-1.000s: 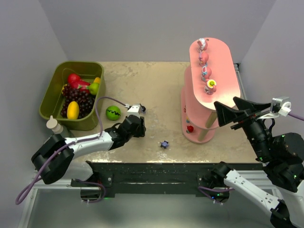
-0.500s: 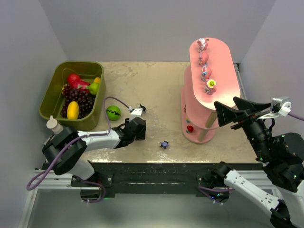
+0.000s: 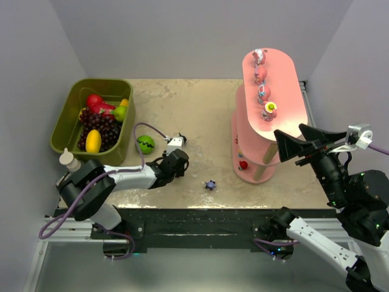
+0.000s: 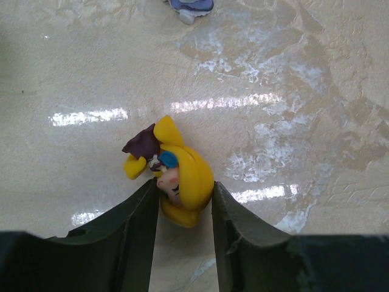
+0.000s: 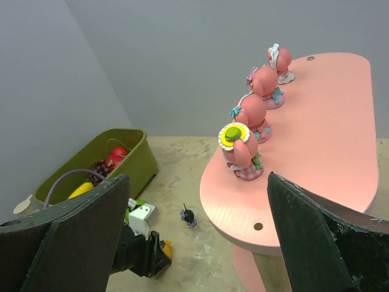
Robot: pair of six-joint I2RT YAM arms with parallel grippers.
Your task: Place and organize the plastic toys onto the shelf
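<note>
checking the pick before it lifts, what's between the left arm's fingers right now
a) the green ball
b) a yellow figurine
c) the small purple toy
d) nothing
b, the left wrist view shows the yellow figurine sitting between the two left fingers, with both touching its sides.

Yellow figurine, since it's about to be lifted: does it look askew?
Yes. The yellow figurine lies tipped on its side on the table, gripped by the left pincer, unlike the pink figurines standing upright on the shelf.
</note>
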